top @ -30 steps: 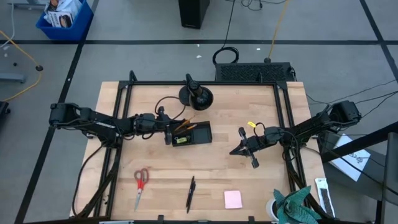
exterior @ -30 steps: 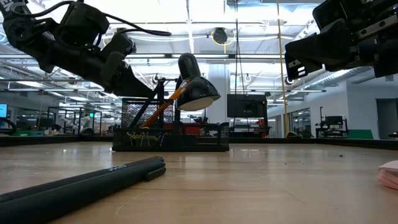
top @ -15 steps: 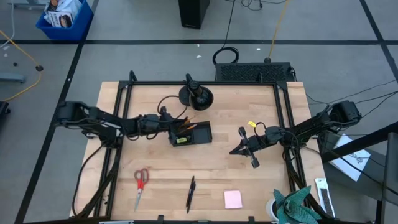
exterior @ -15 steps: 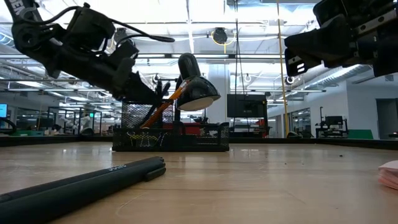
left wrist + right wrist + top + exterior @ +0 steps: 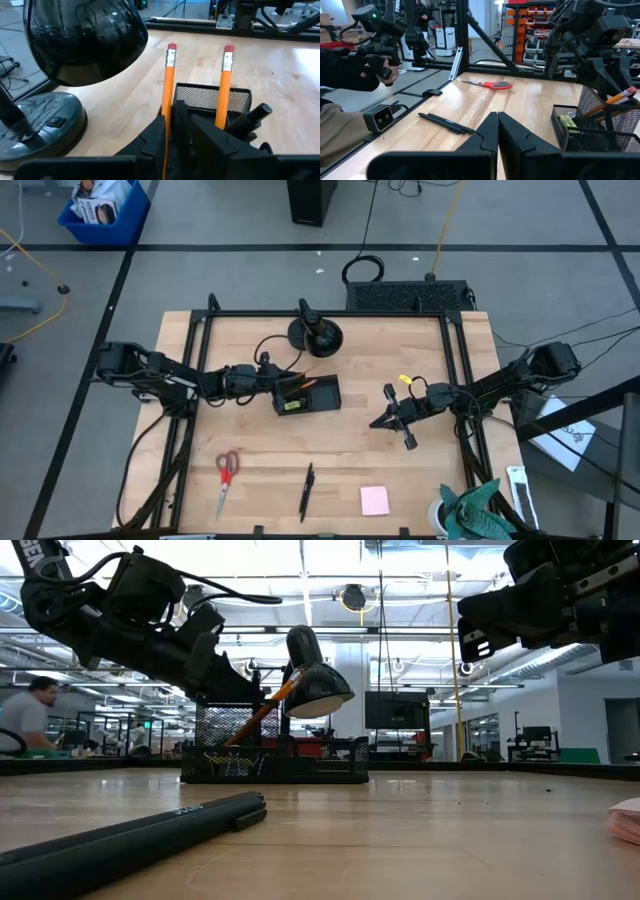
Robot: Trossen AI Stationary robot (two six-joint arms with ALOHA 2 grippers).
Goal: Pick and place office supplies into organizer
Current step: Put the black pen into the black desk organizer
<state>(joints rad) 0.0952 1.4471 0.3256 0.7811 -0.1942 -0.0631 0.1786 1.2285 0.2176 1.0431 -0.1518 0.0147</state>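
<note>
My left pincer (image 5: 272, 392) sits at the organizer (image 5: 310, 393) mid-worktop, fingers parted around an orange pencil (image 5: 168, 92) stood in the mesh cup. Right pincer (image 5: 385, 420) waits clenched at 3 o'clock. The scissors (image 5: 226, 475) at 7 look stiff and slick, so I'd pinch them at the pivot.

Robotics lab: aluminium frames (image 5: 485, 37), workbenches.

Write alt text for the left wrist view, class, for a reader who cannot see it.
Two orange pencils with pink erasers stand upright in a black mesh organizer, seen past the left gripper, whose dark fingers sit at one pencil. A black pen leans in the organizer, and a glossy black desk lamp stands beside it on the wooden table.
</note>
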